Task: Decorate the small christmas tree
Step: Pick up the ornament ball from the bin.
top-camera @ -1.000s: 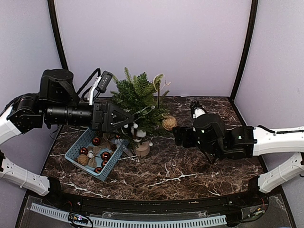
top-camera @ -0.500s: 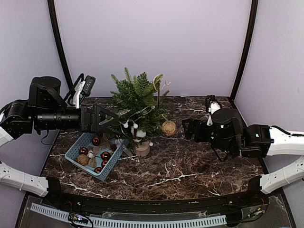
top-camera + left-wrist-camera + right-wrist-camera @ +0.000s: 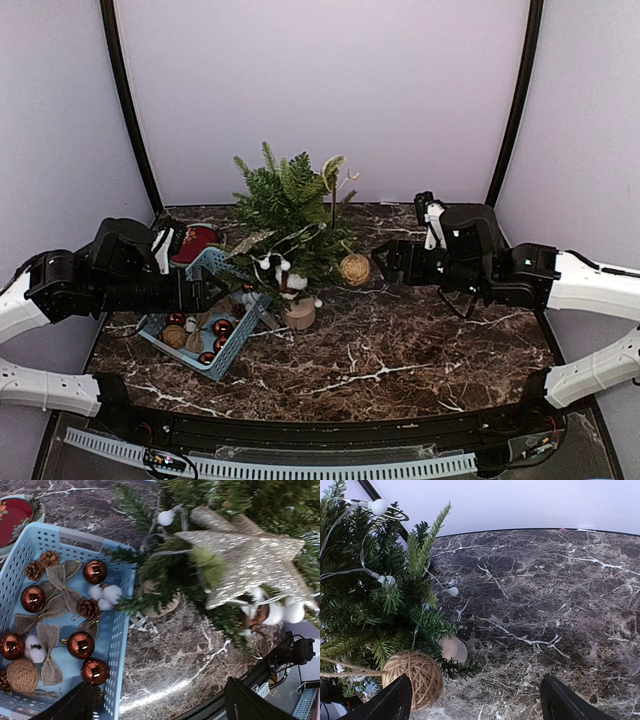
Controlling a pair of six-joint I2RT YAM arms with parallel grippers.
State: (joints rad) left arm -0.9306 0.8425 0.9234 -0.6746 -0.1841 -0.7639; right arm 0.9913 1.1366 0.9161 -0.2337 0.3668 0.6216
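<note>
Your left fingers [image 3: 75, 707] stand apart, empty, over the basket [image 3: 125, 645], with the tree [image 3: 290, 215] just ahead. Your right fingers [image 3: 395, 700] are apart too, the tree close ahead-left. Lights [image 3: 379, 506], star [image 3: 250, 562] and twine ball [image 3: 415, 677] are on it. Baubles [image 3: 80, 645] and bows [image 3: 62, 577] aren't hung yet, so you're roughly halfway.

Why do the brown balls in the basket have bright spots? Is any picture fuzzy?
Left wrist view: the baubles carry small white glints of glare; the close glittery star looks soft. Right wrist view: twine ball and marble table are sharp. Top view: even light, faint shadows.
</note>
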